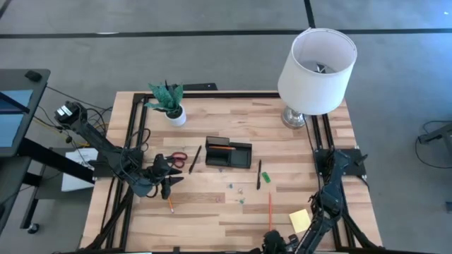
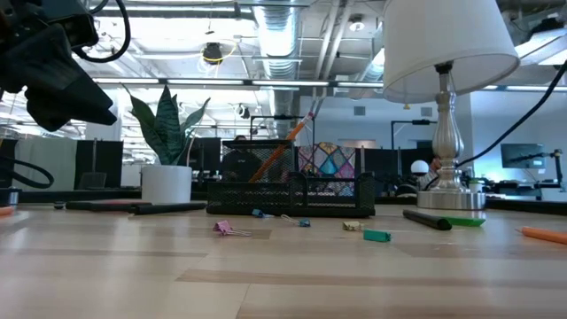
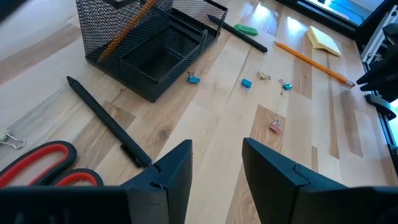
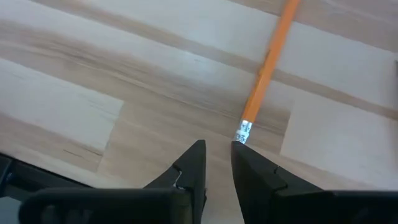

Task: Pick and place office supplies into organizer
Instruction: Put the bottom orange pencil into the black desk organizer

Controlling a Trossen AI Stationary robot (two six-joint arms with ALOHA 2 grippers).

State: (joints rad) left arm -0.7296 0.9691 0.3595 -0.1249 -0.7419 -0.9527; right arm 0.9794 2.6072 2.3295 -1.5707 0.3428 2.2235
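High view: the organizer (image 1: 228, 154) sits near the table's (image 1: 212, 212) centre, long axis from 9 to 3 o'clock, with an orange pencil (image 1: 221, 148) lying in it. At its 9 o'clock lie a black pen (image 1: 194, 159), running roughly 12 to 6 with a slight tilt, and the scissors (image 1: 174, 158), handles toward 3. At its 4 o'clock a second pen (image 1: 258, 174) and a green block (image 1: 265, 176) lie side by side. Another pencil (image 1: 269, 209) runs 12 to 6 toward the right gripper (image 1: 272, 243) at the near edge; the sticky pad (image 1: 299, 220) is at that pencil's 3 o'clock. The left gripper (image 1: 168, 185) hangs near the scissors, above a short pencil (image 1: 170, 205). A plant (image 1: 169, 102) and lamp (image 1: 316, 70) stand at the far side.

Low view: small clips (image 2: 225, 229) are scattered on pale wood planks before the mesh organizer; behind is an open workshop with ceiling ducts.

Left wrist view: the fingers (image 3: 179, 174) stand apart, empty, over bare wood beside the pen and scissors.

Right wrist view: the fingers (image 4: 194, 168) are nearly together with a narrow gap, gripping nothing, the pencil's eraser end just beyond their tips.
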